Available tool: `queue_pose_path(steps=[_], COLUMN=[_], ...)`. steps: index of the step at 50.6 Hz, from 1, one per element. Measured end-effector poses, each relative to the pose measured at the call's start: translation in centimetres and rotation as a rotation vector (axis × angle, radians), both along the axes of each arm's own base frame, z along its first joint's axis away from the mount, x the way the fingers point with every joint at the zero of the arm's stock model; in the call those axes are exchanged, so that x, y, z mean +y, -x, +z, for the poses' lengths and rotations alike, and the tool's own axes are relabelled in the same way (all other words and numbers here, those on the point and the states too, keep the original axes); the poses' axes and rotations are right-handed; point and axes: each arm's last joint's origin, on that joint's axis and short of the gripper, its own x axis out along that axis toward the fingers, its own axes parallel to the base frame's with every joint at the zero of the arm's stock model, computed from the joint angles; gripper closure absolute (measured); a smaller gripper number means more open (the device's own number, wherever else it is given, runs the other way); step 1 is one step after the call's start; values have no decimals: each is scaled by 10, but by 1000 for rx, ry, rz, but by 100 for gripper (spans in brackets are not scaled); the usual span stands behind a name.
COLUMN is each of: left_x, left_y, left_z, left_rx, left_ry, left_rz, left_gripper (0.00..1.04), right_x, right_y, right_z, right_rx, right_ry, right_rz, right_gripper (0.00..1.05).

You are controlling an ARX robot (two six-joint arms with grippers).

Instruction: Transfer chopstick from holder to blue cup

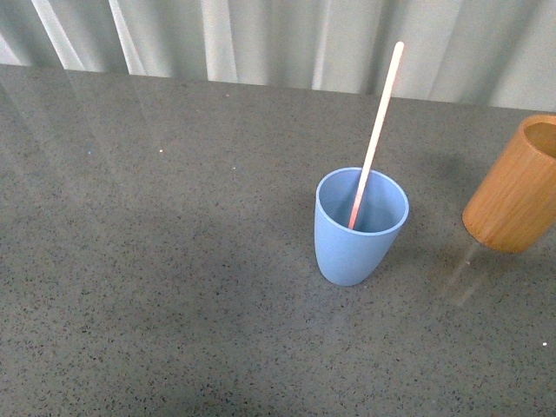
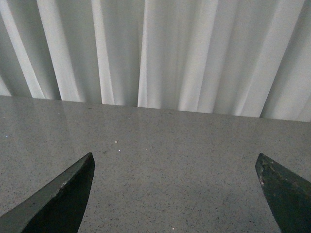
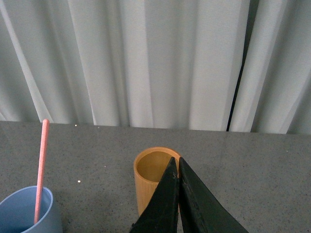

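The chopstick [image 1: 374, 137] stands in the blue cup [image 1: 360, 228], its lower end on the cup's floor and its shaft leaning against the far rim, so the transfer looks complete. The holder [image 1: 514, 186] stands apart to the cup's right and appears empty, though only part of its inside shows. The stick is thin, stiff and surely very light; its smooth surface could slip, so a pinch on the bare upper shaft, well above the rim, would suit it best. The cup looks light too and might tip if the stick is levered sideways.

The front view shows neither arm. The right wrist view shows the right gripper [image 3: 178, 171] with jaws pressed together on nothing, hovering near the holder's mouth. The left wrist view shows the left gripper [image 2: 175, 167] with jaws spread wide over the bare table [image 2: 175, 141], with no task thing in sight
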Motion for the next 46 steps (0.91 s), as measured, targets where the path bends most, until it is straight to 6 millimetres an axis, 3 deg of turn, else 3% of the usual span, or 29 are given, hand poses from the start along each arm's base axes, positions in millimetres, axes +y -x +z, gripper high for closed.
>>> queue_pose_path(steps=[46], left_x=[0], left_y=[0], left_z=[0], left_rx=[-1], left_ry=[0], left_rz=[0], left_gripper=[7], right_x=[0], right_y=[26], right_z=[-10], right_rx=[-18], right_ry=[0], right_rz=[1], right_gripper=[104])
